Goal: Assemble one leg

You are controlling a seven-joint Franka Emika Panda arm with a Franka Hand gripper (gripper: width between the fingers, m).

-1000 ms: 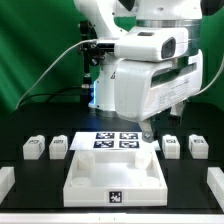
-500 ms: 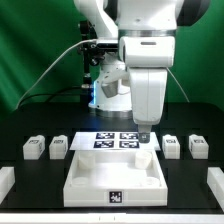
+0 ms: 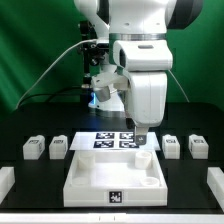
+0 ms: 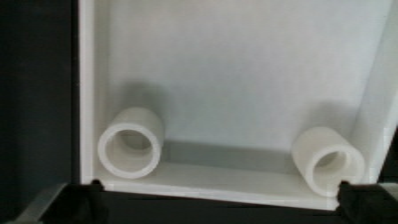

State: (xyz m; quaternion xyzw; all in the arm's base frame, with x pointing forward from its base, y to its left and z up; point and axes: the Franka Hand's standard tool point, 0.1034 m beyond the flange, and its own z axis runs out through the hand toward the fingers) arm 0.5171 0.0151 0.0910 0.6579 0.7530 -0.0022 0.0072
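Exterior view: a matte black tabletop (image 3: 20, 168) fills the foreground, and a plain green backdrop (image 3: 30, 50) closes the room behind the arm. The white arm's two-finger gripper (image 3: 141, 133) hangs above the white base, toward that base's side on the exterior view's right. Just in front of the marker board sits the large white moulded base with raised rims (image 3: 85, 192).

The legs are small white plastic blocks with black-and-white square tags, and they lie on the black surface in a row. The left outer leg (image 3: 33, 148) and left inner leg (image 3: 59, 147) are on the exterior view's left of the base. The right inner leg (image 3: 171, 146) and right outer leg (image 3: 197, 146) are on its right, and none of the four touches the gripper.

In the wrist view the dark fingertips (image 4: 79, 200) stand wide apart. Beyond them are only the base's white floor and two short round sockets (image 4: 130, 145), so the jaws are open and empty.
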